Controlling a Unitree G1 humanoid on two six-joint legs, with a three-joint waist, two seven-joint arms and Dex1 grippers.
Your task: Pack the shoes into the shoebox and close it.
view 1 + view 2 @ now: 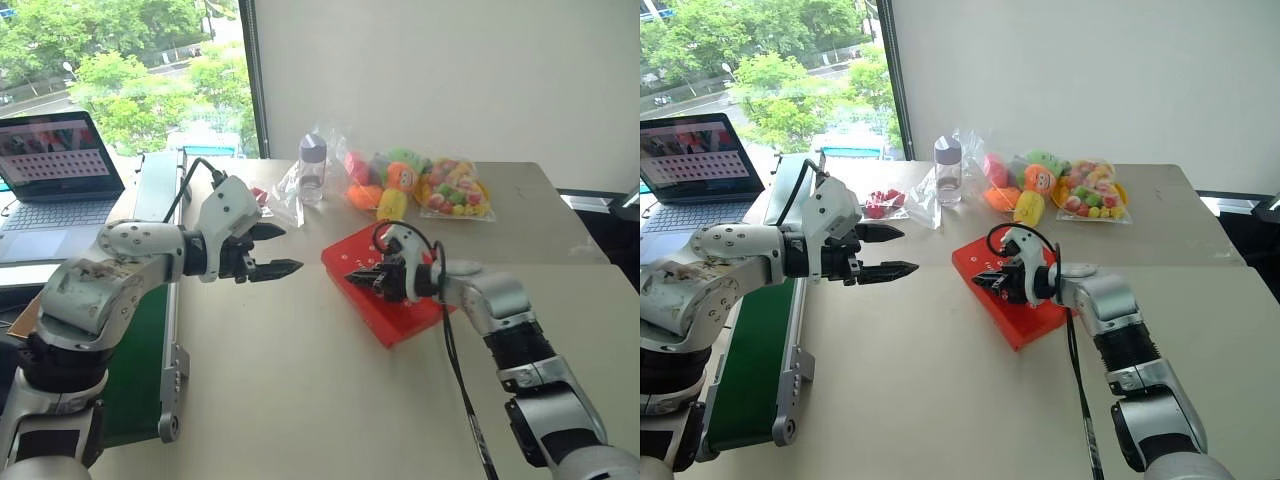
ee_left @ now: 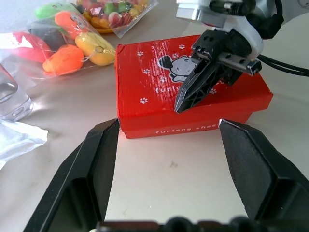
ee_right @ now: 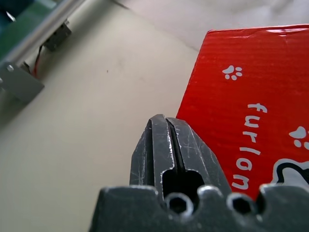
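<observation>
The red shoebox (image 1: 398, 318) lies on the beige table with its lid down; the lid (image 2: 149, 77) carries white paw prints and a cartoon logo. My right gripper (image 1: 352, 272) is shut, its joined fingertips (image 2: 179, 107) resting on or just over the lid near the box's left edge (image 3: 203, 72). My left gripper (image 1: 291, 249) hovers open and empty above the table, left of the box and pointing toward it. In the left wrist view its fingers (image 2: 99, 159) frame the box's front side. The shoes are hidden.
Clear bags of colourful plush toys (image 1: 385, 185) and small bright items (image 1: 455, 190) lie behind the box, beside a clear bottle (image 1: 313, 168). A laptop (image 1: 55, 170) and a green conveyor (image 1: 135, 370) stand at the left. Bare tabletop (image 1: 300, 380) lies in front.
</observation>
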